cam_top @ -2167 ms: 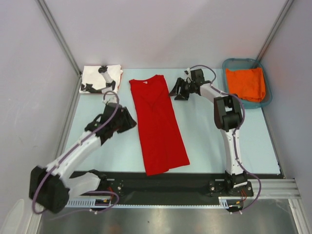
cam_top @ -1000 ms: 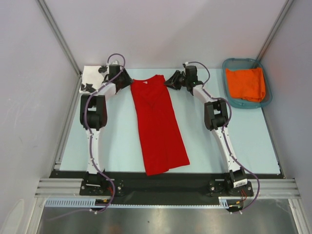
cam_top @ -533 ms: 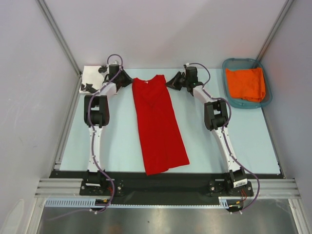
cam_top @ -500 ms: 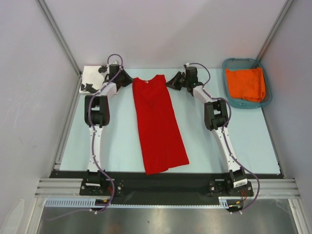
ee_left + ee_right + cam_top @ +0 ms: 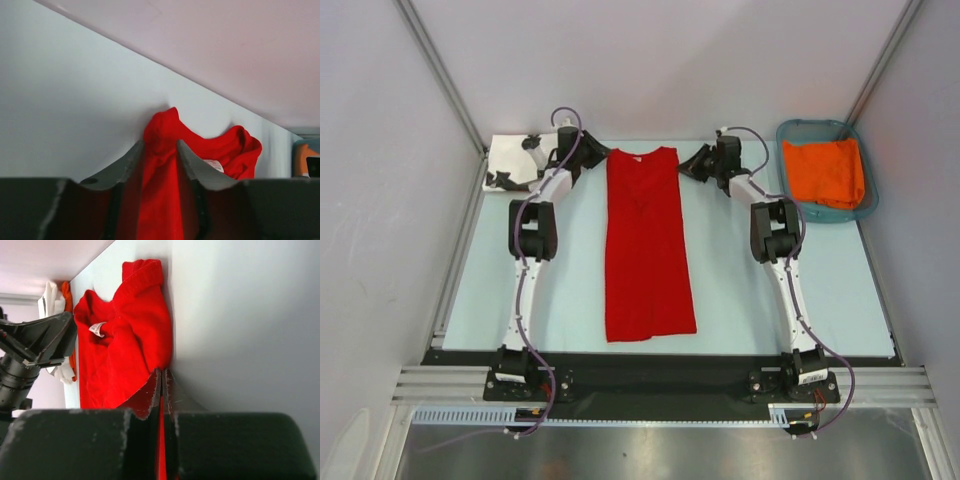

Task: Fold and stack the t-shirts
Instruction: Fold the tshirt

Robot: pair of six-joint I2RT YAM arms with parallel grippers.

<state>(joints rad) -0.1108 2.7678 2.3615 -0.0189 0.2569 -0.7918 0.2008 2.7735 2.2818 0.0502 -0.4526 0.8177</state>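
- white t-shirt (image 5: 512, 160): folded, far-left corner of table (image 5: 740, 290).
- left pincer (image 5: 160, 149): open around far-left corner of red t-shirt (image 5: 646, 250).
- red t-shirt: flat, mid-table, reaching from far edge to near edge.
- right pincer (image 5: 162, 374): pressed together on its far-right corner.
- teal basket (image 5: 832, 214): far-right corner, orange cloth (image 5: 825, 172) inside.

Right claw (image 5: 162, 379) pinches red t-shirt (image 5: 131, 332) (white tag (image 5: 97, 329) showing).

Two t-shirts lie on one table (image 5: 740, 290): one red t-shirt (image 5: 645, 250) mid-table, one white printed t-shirt (image 5: 510, 160) far left. One teal basket (image 5: 820, 123), far right, contains one orange cloth (image 5: 825, 170).
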